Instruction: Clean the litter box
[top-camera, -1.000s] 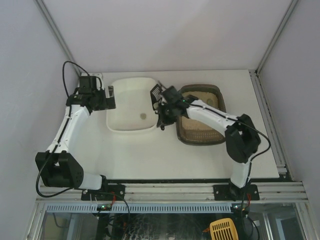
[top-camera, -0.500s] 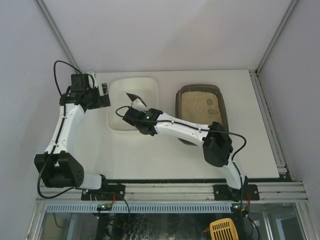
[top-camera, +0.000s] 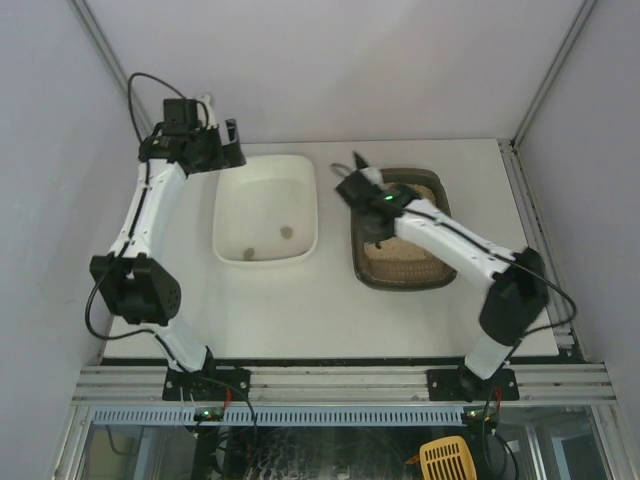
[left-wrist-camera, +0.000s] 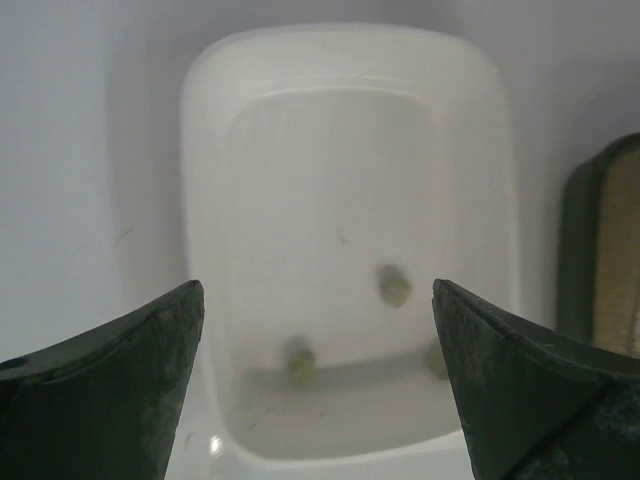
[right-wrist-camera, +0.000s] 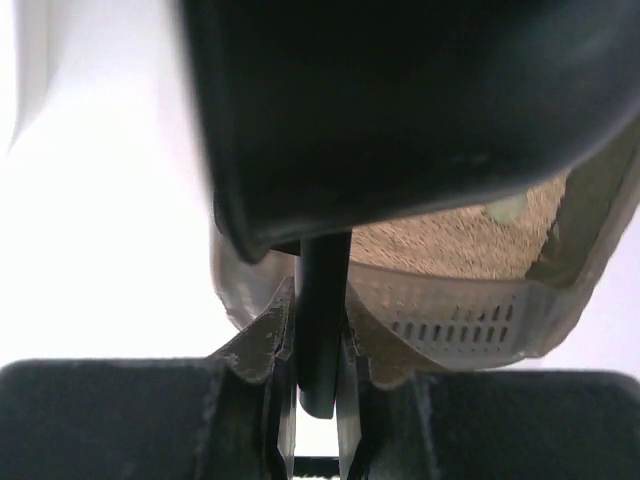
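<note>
litter box (top-camera: 404, 277) sits right of centre in the overhead view, on the table (top-camera: 300, 310), long side running up-frame, beige litter (top-camera: 392, 258) inside; the right arm crosses over it so part of the sand is hidden

right gripper (right-wrist-camera: 319, 335) hangs over the box's upper-left corner, claw pressed together on the thin dark scoop handle (right-wrist-camera: 322, 262); the scoop's wide dark body fills the top of the wrist view, well above the sand. Can't tell if it's loaded. One pale greenish clump (right-wrist-camera: 506, 208) lies in the sand at right of that view

white tub (top-camera: 228, 255) just left of the box, not touching. Left wrist view shows three small clumps in it: one mid-floor (left-wrist-camera: 394, 288), one lower left (left-wrist-camera: 298, 358), one at the lower right wall (left-wrist-camera: 435, 360)

left gripper (left-wrist-camera: 318, 292) in the upper left of the overhead, above the tub's far corner, claw spread wide, nothing in it

progress, judged: partway. Some waste already in the tub, at least one clump left in the litter, maybe more under the arm. Left to do: scoop it, sift, carry across, dump in the tub
</note>
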